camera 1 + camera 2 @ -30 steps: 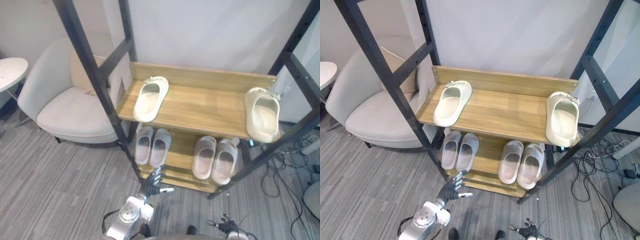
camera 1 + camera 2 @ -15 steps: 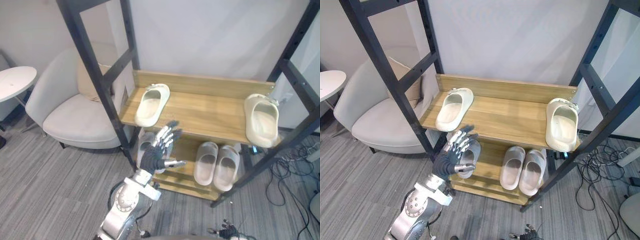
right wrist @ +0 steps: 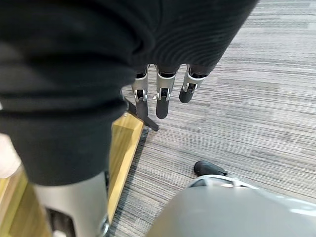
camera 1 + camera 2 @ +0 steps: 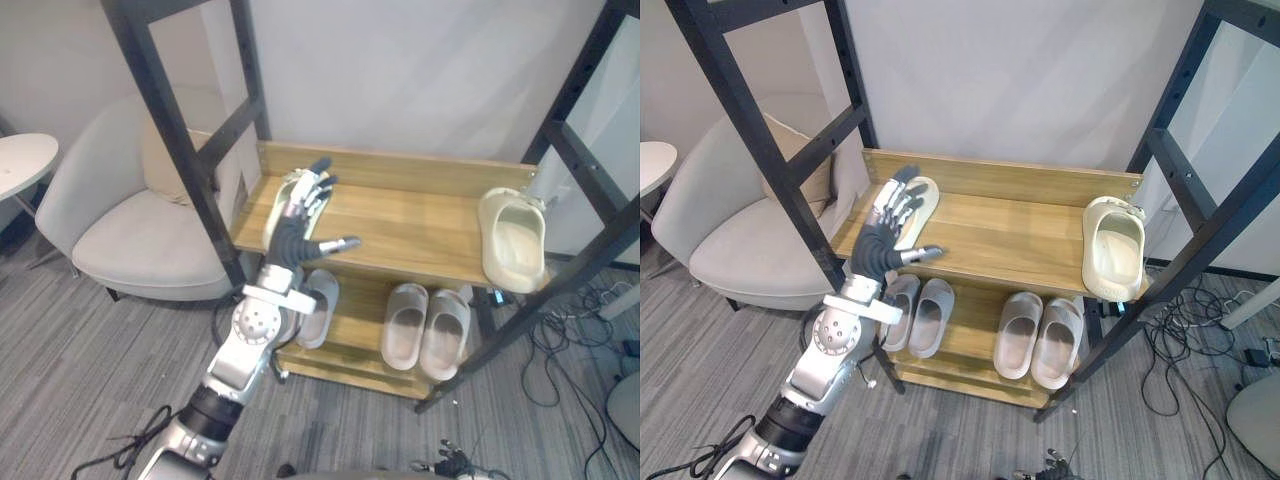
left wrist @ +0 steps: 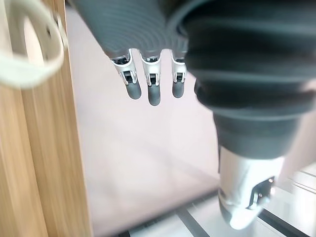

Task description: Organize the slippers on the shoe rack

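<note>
As L hand point(image 4: 293, 232) hovers over slipper point(image 4: 923, 190), R hand point(image 3: 161, 91) overlooks floor point(image 3: 242, 103).

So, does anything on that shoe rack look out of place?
The cream slippers on the top shelf are split: one at the left end by the left hand, the other far right, its tip seemingly past the edge. Both lower pairs sit neatly.

The left robot hand point(image 5: 143, 27) spreads straight fingers point(image 5: 154, 93) (thumb point(image 5: 244, 197) apart) near a cream slipper point(image 5: 12, 74) on the wooden shelf point(image 5: 44, 163).
</note>
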### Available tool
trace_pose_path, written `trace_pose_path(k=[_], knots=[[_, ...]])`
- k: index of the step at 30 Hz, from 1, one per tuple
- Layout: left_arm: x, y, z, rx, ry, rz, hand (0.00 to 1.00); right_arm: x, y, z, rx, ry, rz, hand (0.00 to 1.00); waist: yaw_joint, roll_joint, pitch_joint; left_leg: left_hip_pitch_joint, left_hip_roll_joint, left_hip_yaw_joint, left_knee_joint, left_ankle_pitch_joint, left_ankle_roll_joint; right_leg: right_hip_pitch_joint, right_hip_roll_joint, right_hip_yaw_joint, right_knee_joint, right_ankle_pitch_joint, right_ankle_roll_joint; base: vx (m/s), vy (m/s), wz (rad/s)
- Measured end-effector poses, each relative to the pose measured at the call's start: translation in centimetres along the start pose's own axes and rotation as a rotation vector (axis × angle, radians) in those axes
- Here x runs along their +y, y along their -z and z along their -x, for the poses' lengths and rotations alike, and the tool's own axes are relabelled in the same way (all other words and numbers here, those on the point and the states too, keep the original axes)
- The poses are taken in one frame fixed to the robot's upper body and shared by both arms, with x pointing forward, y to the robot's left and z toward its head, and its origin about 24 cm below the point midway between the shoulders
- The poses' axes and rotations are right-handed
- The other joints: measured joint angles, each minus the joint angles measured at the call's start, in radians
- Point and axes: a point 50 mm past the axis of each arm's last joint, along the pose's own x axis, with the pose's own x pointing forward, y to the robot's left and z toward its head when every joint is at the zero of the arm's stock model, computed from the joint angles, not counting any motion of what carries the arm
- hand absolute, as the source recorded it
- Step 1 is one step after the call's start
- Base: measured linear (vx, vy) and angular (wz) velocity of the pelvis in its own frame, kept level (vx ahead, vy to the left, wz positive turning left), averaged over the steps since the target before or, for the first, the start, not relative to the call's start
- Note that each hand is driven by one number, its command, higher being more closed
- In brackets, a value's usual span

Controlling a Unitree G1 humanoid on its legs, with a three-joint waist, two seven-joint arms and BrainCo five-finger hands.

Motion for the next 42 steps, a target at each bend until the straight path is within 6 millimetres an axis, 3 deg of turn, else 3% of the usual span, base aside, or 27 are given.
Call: trace_pose_path(k=[6, 11, 14, 27, 42], knots=[[3.7, 1.1, -1.9, 0.059, -0.091, -0.140, 0.00, 0.0, -0.5, -0.1, -0.016, -0.007, 0.006, 0.00, -0.021, -0.004, 0.004, -0.002, 0.003, 0.016, 0.004, -0.009, -0.007, -0.006, 0.006, 0.014, -0.011, 0.004, 0.002, 0.01, -0.003, -0.07], [8.0, 1.4, -2.9, 0.119, -0.175, -0.304, 0.00, 0.0, -0.8, -0.2, -0.019, 0.004, -0.047, 0.00, -0.031, -0.005, 0.006, -0.020, 0.009, 0.025, 0.005, -0.009, -0.008, -0.028, 0.013, 0.035, -0.010, 0.010, -0.005, 0.02, -0.007, -0.11], [9.2, 1.3, -3.3, 0.131, -0.200, -0.342, 0.00, -0.1, -0.8, -0.2, -0.018, 0.005, -0.067, 0.00, -0.031, -0.004, 0.007, -0.020, 0.009, 0.024, 0.005, -0.010, -0.008, -0.031, 0.013, 0.040, -0.010, 0.010, -0.005, -0.01, -0.003, -0.08], [12.6, 1.6, -4.5, 0.226, -0.230, -0.522, 0.00, -0.1, -0.7, 0.0, -0.030, -0.008, -0.104, 0.00, -0.037, 0.007, 0.021, -0.034, 0.015, 0.024, 0.005, -0.010, -0.010, -0.053, 0.018, 0.050, -0.005, 0.011, -0.010, -0.04, 0.005, -0.02], [13.4, 3.2, -5.1, 0.355, -0.140, -0.708, 0.00, -0.2, -0.6, 0.0, -0.024, -0.002, -0.146, 0.00, -0.036, 0.010, 0.023, -0.051, 0.020, 0.027, 0.005, -0.008, -0.012, -0.095, 0.018, 0.063, 0.024, -0.007, -0.014, -0.04, 0.002, -0.02]])
